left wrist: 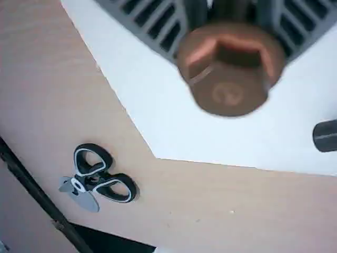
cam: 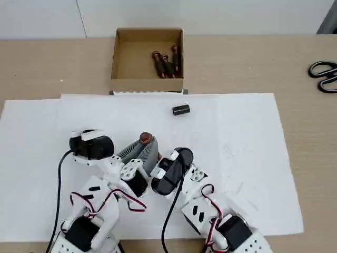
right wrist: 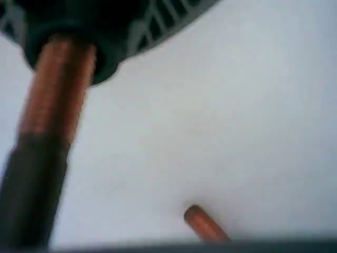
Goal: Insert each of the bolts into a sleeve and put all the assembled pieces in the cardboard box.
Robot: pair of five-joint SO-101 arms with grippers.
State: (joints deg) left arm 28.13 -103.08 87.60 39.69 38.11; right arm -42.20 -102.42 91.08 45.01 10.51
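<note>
Three finished pieces are already in the box. The left gripper pinches a bolt above the paper, and the right gripper seemingly clamps a sleeve around its shaft. A spare sleeve and another bolt wait.

Three sleeved bolts lie in the top-centre cardboard box, a black sleeve just below, a copper bolt lower centre.

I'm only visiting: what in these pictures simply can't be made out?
High view: the shaft of the bolt, hidden by the left gripper holding it.
High view: the scissors, cut off by the right edge.
Left wrist view: the sleeve, cut off by the frame edge.
Right wrist view: a second bolt, blurred and cut off by the frame edge.
</note>
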